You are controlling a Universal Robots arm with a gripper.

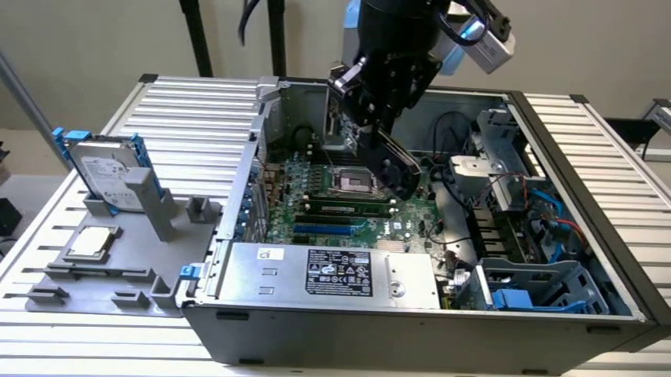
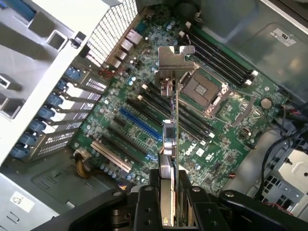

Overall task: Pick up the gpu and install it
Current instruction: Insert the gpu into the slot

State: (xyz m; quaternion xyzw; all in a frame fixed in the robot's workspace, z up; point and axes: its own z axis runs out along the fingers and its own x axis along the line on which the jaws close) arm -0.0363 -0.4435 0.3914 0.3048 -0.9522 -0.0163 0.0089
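Note:
The gpu (image 1: 397, 169) hangs tilted above the motherboard (image 1: 314, 206) inside the open computer case, its black face toward the exterior view's right. My gripper (image 1: 378, 129) is shut on its upper edge. In the wrist view the gpu (image 2: 171, 130) is seen edge-on, with its silver bracket (image 2: 172, 57) at the far end and my gripper (image 2: 169, 197) clamped on both faces. The card floats over the black and blue expansion slots (image 2: 139, 122), clear of the board.
The CPU socket (image 2: 199, 89) and memory sticks (image 2: 216, 60) lie beside the card. A power supply (image 1: 325, 275) covers the case's near side. Drive bays and cables (image 1: 504, 204) crowd the exterior view's right. A hard drive (image 1: 105, 169) stands on a grey fixture (image 1: 94, 275) outside.

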